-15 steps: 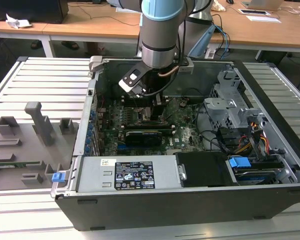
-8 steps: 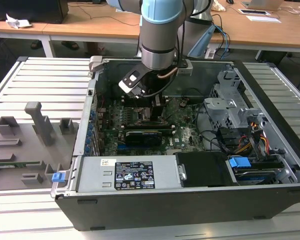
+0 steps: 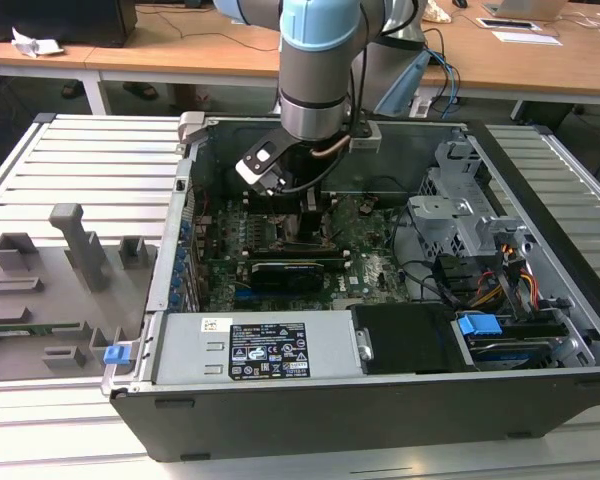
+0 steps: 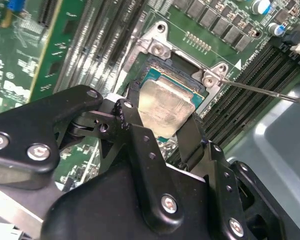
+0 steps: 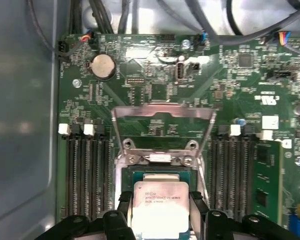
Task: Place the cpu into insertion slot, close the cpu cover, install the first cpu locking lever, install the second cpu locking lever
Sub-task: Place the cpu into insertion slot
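Observation:
My gripper [image 5: 161,207] is down inside the computer case [image 3: 310,400], over the motherboard, and is shut on the cpu [image 5: 160,200]. The cpu is a silver-faced square chip with a green edge; one black finger presses on each of two opposite sides of it [image 4: 165,107]. The chip sits level right over the insertion slot [image 4: 182,62], and I cannot tell whether it rests in the slot or hangs just above. The cpu cover [image 5: 162,114], a thin metal frame, stands folded open behind the slot. A thin metal lever rod [image 4: 260,90] sticks out beside the socket. In the exterior view the gripper [image 3: 305,215] shows under the arm.
Long black memory slots [image 5: 87,175] flank the socket on both sides. A black card [image 3: 285,272] lies across the board toward the case's front. The grey power supply [image 3: 250,350] and drive cage [image 3: 460,215] crowd the case. A grey fixture plate [image 3: 50,290] sits outside, at the exterior view's left.

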`<state>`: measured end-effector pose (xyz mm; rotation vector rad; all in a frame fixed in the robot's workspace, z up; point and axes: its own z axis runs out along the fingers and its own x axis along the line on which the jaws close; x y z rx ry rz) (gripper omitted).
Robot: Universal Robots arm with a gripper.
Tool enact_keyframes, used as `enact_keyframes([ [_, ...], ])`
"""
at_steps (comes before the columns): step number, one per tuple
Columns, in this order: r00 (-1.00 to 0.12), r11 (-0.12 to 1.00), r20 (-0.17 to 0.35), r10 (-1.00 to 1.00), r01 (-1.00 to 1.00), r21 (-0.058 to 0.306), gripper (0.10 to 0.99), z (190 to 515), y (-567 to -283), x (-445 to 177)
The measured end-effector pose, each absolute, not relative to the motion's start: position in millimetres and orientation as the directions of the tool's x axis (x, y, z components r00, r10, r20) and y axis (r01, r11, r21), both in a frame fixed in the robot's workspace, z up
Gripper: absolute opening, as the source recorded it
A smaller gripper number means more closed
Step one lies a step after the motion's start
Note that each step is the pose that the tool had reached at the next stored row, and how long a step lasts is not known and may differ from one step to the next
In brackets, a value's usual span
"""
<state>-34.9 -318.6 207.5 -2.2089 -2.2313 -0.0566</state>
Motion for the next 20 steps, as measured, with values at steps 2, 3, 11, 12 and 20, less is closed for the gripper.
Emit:
enact_keyframes([
  [2,-0.01,0.01,0.026,1.0,1.0,0.024,0.541,204.2,-318.2,-35.1],
  [3,-0.01,0.01,0.026,1.0,1.0,0.025,0.541,202.7,-318.2,-35.1],
  [11,-0.01,0.01,0.022,1.0,1.0,0.024,0.541,199.2,-318.3,-35.3],
  [12,-0.01,0.01,0.022,1.0,1.0,0.024,0.541,199.2,-318.3,-35.3],
  [20,-0.01,0.009,0.017,1.0,1.0,0.025,0.541,200.6,-318.2,-35.6],
])
